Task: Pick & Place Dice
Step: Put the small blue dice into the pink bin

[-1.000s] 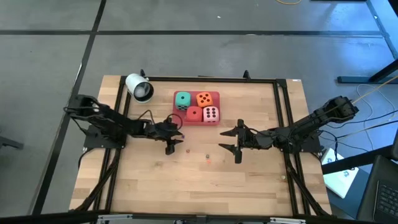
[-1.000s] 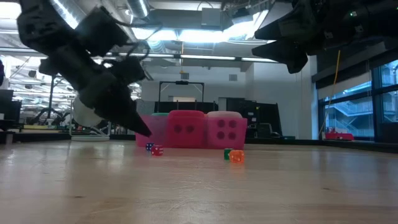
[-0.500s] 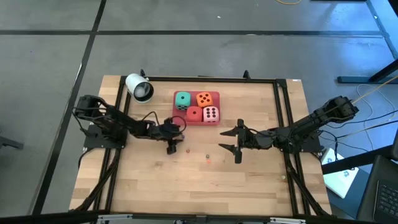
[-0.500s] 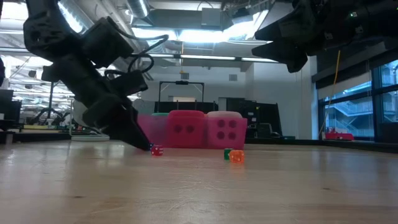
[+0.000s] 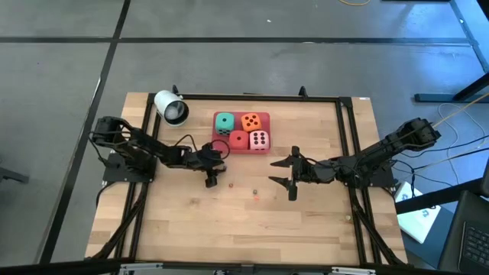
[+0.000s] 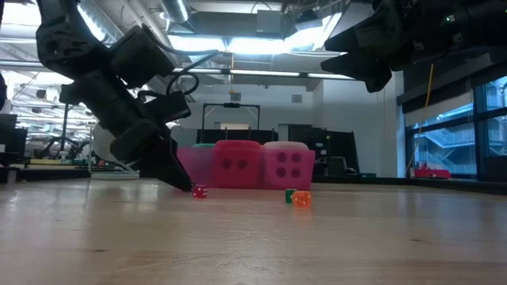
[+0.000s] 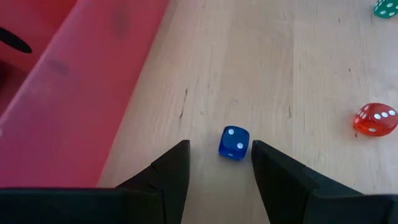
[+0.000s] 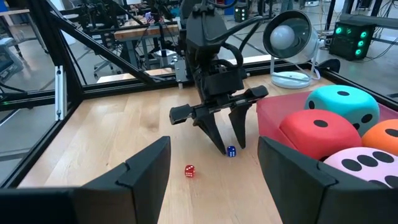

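Left gripper [image 7: 214, 163] is down at the wooden table [image 5: 306, 221], fingers spread and straddling a tiny blue die with white pips [image 7: 234, 142]; the die sits between the tips, not clamped. Just beside it stands the flat pink rectangular tray [image 5: 264, 116]. The four big soft dice sit in that tray: teal-green [image 5: 224, 122], orange [image 5: 250, 121], red [image 5: 238, 140], pale pink [image 5: 259, 140]. A tiny red die [image 7: 375, 119] lies nearby on the wood, a small green one [image 7: 386, 7] farther off. Right gripper [image 5: 280, 176] hangs above the table, well apart from the tray, fingers spread, empty. A white round lamp [image 5: 171, 107] stands at the table's far left corner.
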{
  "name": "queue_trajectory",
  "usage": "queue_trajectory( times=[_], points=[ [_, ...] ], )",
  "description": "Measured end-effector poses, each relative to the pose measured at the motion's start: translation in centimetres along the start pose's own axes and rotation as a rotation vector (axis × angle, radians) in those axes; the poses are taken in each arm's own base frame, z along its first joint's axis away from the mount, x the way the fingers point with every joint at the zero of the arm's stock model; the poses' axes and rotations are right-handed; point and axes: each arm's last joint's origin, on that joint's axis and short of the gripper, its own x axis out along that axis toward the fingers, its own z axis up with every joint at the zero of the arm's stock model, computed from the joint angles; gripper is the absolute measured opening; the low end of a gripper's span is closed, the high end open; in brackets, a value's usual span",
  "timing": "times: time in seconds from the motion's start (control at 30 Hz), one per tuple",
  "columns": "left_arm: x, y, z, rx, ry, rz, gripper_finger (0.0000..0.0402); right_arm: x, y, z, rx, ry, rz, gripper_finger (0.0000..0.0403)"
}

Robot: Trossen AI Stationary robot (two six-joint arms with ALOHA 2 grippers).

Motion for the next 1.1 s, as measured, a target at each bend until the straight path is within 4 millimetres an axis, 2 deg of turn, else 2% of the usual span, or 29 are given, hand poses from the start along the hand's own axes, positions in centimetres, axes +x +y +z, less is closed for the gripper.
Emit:
queue_trajectory(
  times=[0.33, 0.77, 1.1],
  points=[
    [-0.01, -0.03, -0.03, -0.001, 0.005, -0.011, 0.0164, 0.0, 0.0, 0.0, 0.0, 0.0, 0.0, 0.0241],
    [-0.01, -0.12, -0.04, 0.001, 0.009, -0.043, 0.0071, 0.0, -0.01, 0.0, 0.0, -0.001, -0.003, 0.0241],
    [0.04, -0.21, 0.27, 0.002, 0.008, -0.056, 0.0035, 0.0, -0.01, 0.0, -0.001, 0.0, -0.002, 0.0241]
  ],
)
